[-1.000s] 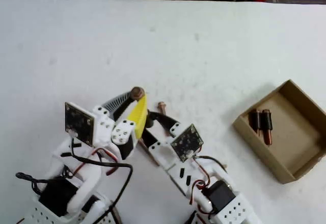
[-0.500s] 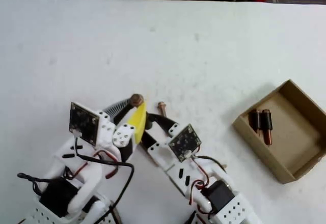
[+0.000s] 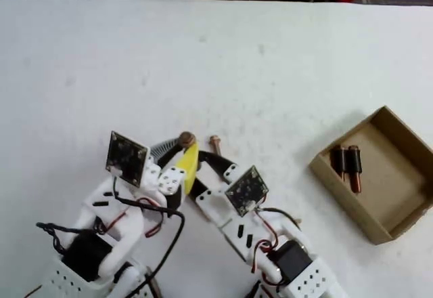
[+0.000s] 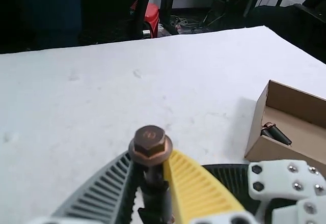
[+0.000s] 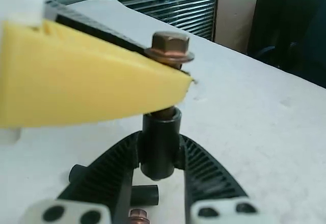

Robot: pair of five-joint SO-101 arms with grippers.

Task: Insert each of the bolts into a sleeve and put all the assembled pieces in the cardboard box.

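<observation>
White table (image 3: 270,61), bolt (image 4: 150,141) in left pincer (image 4: 149,159), sleeve (image 5: 160,140) seemingly in right pincer (image 5: 160,150)

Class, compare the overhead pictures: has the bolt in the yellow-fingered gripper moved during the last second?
Yes. The held bolt has moved down the overhead picture, drawing level with and closer to the loose bolt, which stayed put.

This looks like an office turned robotics lab: a white work surface (image 3: 270,61), slatted window blinds (image 5: 153,5) beyond it, and dark furniture legs (image 4: 169,2) and loose cables (image 4: 187,23) behind it.
</observation>
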